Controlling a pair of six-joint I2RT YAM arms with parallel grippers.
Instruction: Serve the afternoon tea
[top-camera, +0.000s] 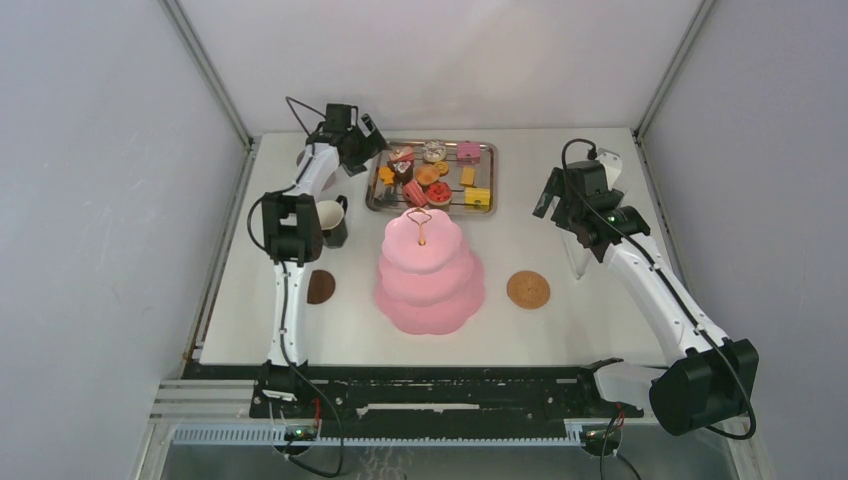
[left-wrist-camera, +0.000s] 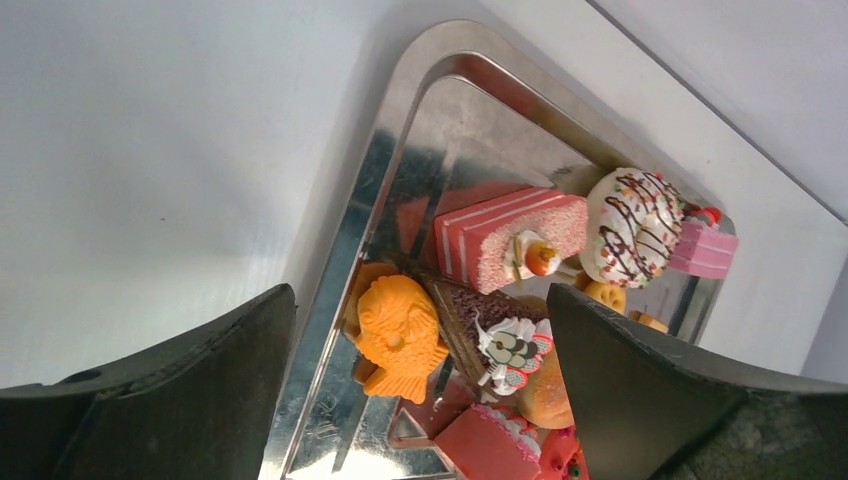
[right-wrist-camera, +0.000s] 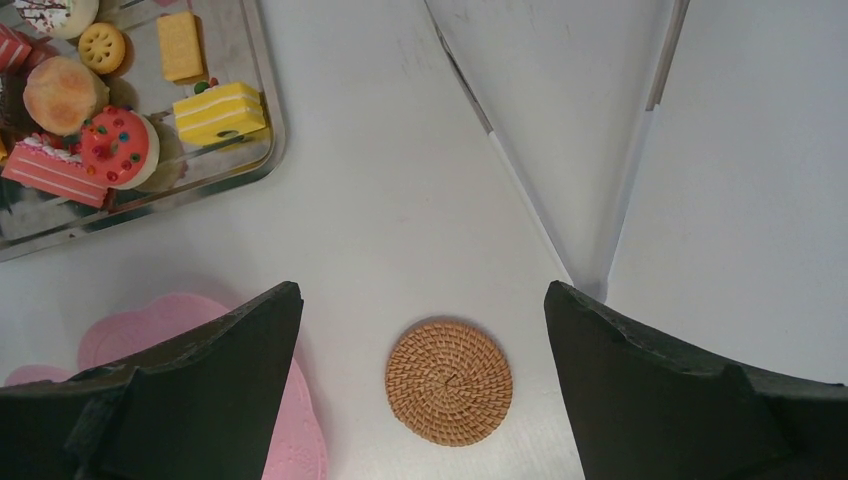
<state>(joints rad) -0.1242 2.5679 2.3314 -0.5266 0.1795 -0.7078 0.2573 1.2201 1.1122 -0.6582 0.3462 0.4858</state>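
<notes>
Left fingers (left-wrist-camera: 180, 390) frame pastries (left-wrist-camera: 510, 240), right fingers (right-wrist-camera: 190, 390) coaster (right-wrist-camera: 449, 382)

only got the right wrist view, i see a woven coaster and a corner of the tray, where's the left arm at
observer: The left gripper hovers open over the steel tray's left end, above an orange fish-shaped cake.
operator: any mug out yet
observer: A black mug stands left of the pink three-tier stand, not on a coaster.
operator: stand loaded?
observer: No, its tiers are bare; the toy cakes all lie in the tray.
</notes>
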